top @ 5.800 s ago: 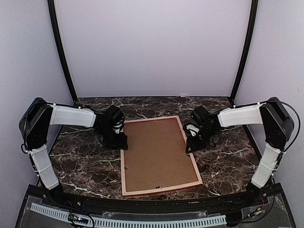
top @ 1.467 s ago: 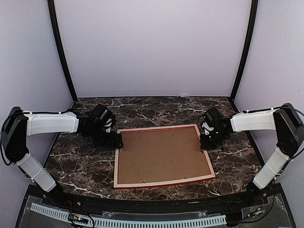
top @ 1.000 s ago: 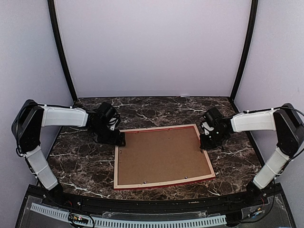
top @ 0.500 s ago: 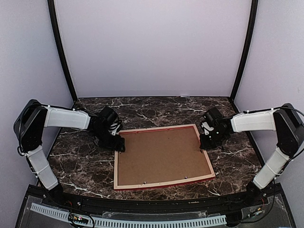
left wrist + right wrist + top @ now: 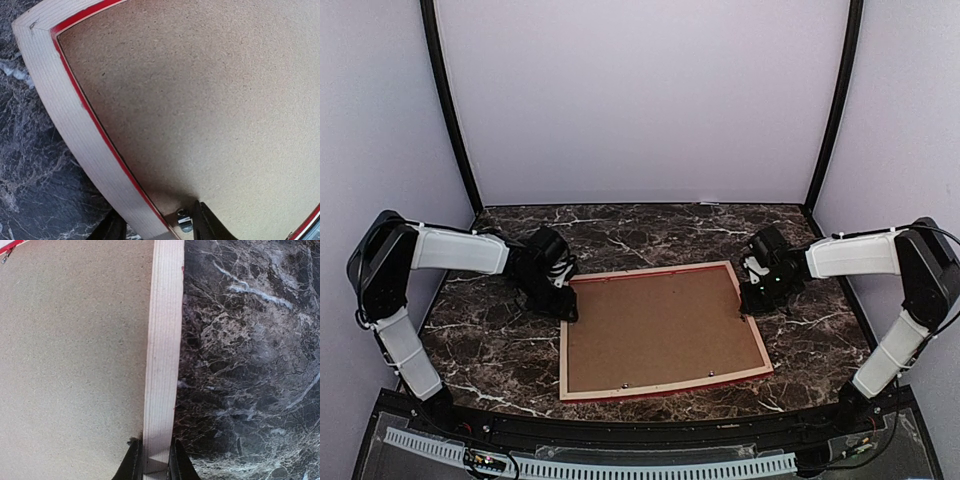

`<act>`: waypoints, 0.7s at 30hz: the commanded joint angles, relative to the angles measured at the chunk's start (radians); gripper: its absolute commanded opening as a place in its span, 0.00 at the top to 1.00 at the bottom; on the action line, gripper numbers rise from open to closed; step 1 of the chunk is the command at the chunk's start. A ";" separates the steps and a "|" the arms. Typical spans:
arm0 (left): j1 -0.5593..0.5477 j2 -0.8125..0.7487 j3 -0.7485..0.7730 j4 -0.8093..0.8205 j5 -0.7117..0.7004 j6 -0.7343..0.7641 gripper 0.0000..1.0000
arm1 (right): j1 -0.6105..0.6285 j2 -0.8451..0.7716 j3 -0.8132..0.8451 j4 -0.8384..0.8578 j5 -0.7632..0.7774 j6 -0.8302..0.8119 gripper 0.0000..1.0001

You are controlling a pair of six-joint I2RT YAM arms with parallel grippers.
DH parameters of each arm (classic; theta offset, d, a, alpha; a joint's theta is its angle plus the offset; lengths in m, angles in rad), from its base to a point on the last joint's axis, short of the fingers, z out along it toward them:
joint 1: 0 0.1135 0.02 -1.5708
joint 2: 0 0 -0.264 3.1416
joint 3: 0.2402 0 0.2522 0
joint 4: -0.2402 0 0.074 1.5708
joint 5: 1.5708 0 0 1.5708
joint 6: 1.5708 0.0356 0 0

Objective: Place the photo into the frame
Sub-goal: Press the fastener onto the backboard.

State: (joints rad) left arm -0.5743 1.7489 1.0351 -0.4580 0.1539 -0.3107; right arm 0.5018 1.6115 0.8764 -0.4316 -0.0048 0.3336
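Note:
The frame [image 5: 563,362] lies face down on the marble table, pale wood back up with red edges showing. A plain brown backing board [image 5: 660,325] fills its opening. The photo is hidden. My left gripper [image 5: 566,306] is open at the frame's far left corner. In the left wrist view its jaws [image 5: 157,227] straddle the left rail [image 5: 65,125], one finger next to a small metal tab [image 5: 184,220]. My right gripper [image 5: 748,300] is shut on the frame's right rail [image 5: 162,340], with a finger [image 5: 132,462] on each side.
The dark marble table [image 5: 650,225] has purple walls on three sides and black posts [image 5: 450,110] in the back corners. The frame's near edge lies close to the table's front rim. Bare marble [image 5: 250,365] lies right of the frame.
The frame has turned from upright to lying lengthwise across the table. In the last second my left gripper has moved slightly toward the front along the frame's left rail. The right gripper has held still.

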 commanded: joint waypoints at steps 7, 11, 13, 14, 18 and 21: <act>-0.005 -0.042 -0.045 -0.081 0.031 0.076 0.60 | 0.001 0.049 -0.017 -0.016 -0.025 -0.035 0.99; -0.005 -0.037 -0.047 -0.083 0.030 0.084 0.64 | 0.001 0.052 -0.011 -0.018 -0.029 -0.036 1.00; -0.005 -0.032 -0.049 -0.082 0.029 0.088 0.66 | 0.001 0.052 -0.010 -0.019 -0.030 -0.036 1.00; -0.005 -0.030 -0.049 -0.081 0.029 0.090 0.67 | 0.001 0.053 -0.009 -0.022 -0.030 -0.037 1.00; -0.005 -0.020 -0.049 -0.074 0.033 0.097 0.71 | 0.001 0.054 -0.007 -0.025 -0.031 -0.038 1.00; -0.005 -0.021 -0.047 -0.071 0.039 0.100 0.71 | 0.002 0.053 -0.007 -0.026 -0.032 -0.038 1.00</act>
State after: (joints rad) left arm -0.5709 1.7287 1.0176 -0.4774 0.1673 -0.2611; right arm 0.5014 1.6188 0.8814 -0.4271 -0.0048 0.3225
